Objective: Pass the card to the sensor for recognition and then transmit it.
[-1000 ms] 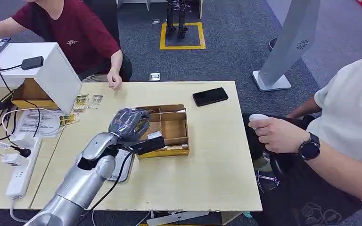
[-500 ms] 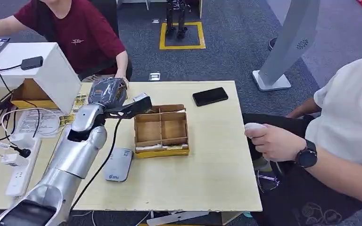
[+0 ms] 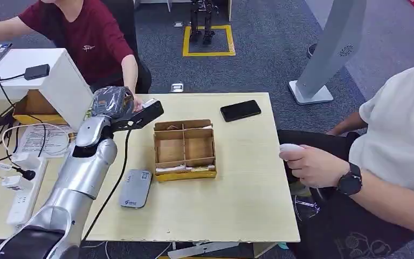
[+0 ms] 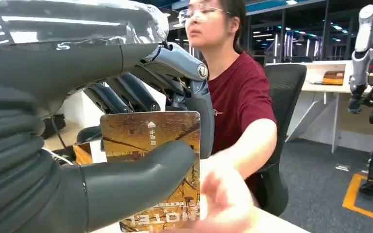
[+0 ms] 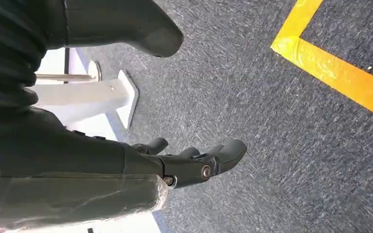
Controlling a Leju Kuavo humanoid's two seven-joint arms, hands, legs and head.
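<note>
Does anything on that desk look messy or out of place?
Mostly tidy. The grey card reader lies askew near the table's front edge, and white cables tangle at the far left. The left hand holds the card upright.

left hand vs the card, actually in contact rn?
Touching. The left wrist view shows the left hand pinching the card: its thick thumb lies across the printed face, with the darker fingers behind the top edge.

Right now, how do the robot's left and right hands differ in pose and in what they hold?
The left hand is raised over the table, pinching a card between thumb and fingers; the right hand hangs over grey carpet, holding nothing. A person's hand reaches toward the left hand; nobody is near the right hand. Both have dark fingers.
</note>
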